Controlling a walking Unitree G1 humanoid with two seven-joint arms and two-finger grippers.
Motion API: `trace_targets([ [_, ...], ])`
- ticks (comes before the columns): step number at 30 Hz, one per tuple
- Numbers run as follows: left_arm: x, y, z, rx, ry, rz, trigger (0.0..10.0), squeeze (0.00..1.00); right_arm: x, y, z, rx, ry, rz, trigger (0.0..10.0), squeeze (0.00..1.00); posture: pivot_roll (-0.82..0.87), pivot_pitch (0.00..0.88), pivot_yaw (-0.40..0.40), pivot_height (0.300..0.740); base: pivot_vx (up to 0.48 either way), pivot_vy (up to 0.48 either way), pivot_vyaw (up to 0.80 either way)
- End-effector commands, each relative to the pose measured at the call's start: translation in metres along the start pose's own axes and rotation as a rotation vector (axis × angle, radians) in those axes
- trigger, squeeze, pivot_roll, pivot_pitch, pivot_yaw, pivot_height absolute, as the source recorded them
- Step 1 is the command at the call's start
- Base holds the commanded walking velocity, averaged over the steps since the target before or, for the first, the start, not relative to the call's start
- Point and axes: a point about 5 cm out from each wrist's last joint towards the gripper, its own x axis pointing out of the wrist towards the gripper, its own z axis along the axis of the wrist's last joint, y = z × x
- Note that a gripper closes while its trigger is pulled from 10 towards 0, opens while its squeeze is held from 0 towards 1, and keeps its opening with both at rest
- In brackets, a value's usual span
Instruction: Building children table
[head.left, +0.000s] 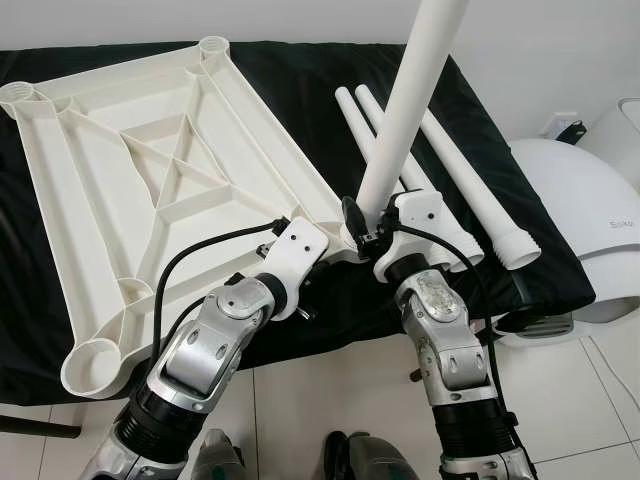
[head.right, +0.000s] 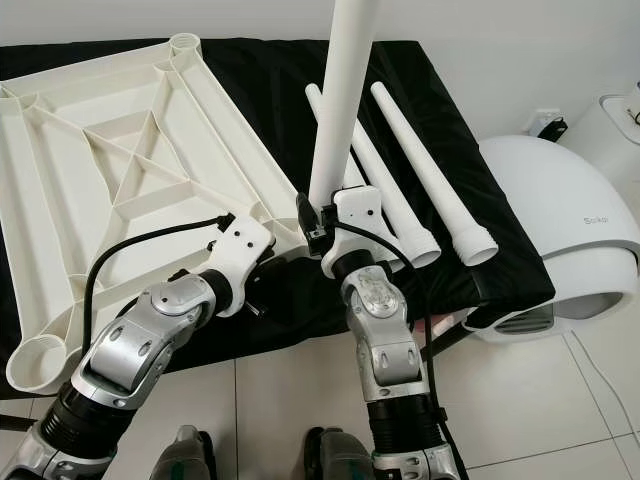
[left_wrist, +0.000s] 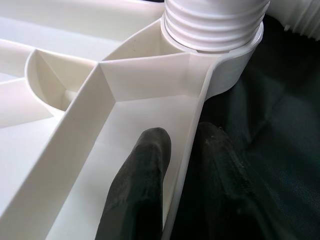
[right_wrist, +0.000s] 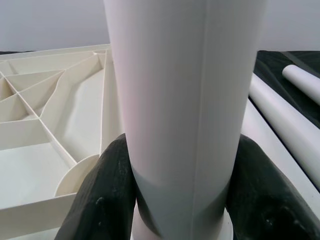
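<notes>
A: We see a white ribbed plastic tabletop (head.left: 170, 180) lying underside up on black cloth, round sockets at its corners.

B: We see one white plastic tube leg (head.left: 405, 110) standing upright in its near socket, three loose white legs (head.right: 420, 180) beside it.

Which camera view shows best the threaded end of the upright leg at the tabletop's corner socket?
The left wrist view: the threaded end sits close up in the corner socket. In the eye views the right claw covers that joint. The right wrist view shows the leg's smooth shaft.
</notes>
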Motion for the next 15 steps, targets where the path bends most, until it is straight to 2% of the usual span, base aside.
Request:
trace_targets([
  [1,0.0000,-0.0123,0.0079,0.015,-0.035,-0.062,10.0,0.00,-0.0041,0.0039,-0.0088,0.013,0.049,-0.040,0.0,0.00,0.05,0.184,-0.071,0.740,0.000,0.000,0.00],
  [8,-0.0001,-0.0124,0.0078,0.013,-0.035,-0.058,10.0,0.00,-0.0046,0.0047,-0.0100,0.010,0.065,-0.057,0.0,0.00,0.05,0.179,-0.074,0.740,0.000,0.000,0.00],
  [9,-0.0003,-0.0127,0.0077,0.013,-0.035,-0.059,10.0,0.00,-0.0052,0.0047,-0.0106,0.004,0.076,-0.071,2.0,0.00,0.05,0.178,-0.074,0.740,0.000,0.000,0.00],
  [12,-0.0003,-0.0128,0.0076,0.014,-0.035,-0.059,10.0,0.00,-0.0054,0.0045,-0.0109,0.001,0.082,-0.077,2.0,0.00,0.05,0.177,-0.074,0.740,0.000,0.000,0.00],
  [13,-0.0003,-0.0129,0.0075,0.014,-0.035,-0.060,10.0,0.00,-0.0056,0.0039,-0.0115,0.001,0.088,-0.081,10.0,0.00,0.05,0.176,-0.075,0.740,0.000,0.000,0.00],
  [14,-0.0003,-0.0131,0.0074,0.014,-0.035,-0.060,10.0,0.00,-0.0057,0.0035,-0.0119,0.000,0.092,-0.083,10.0,0.00,0.05,0.176,-0.075,0.740,0.000,0.000,0.00],
  [15,-0.0003,-0.0132,0.0076,0.014,-0.035,-0.061,10.0,0.00,-0.0056,0.0034,-0.0120,0.001,0.094,-0.083,10.0,1.00,0.05,0.175,-0.075,0.740,0.000,0.000,0.00],
])
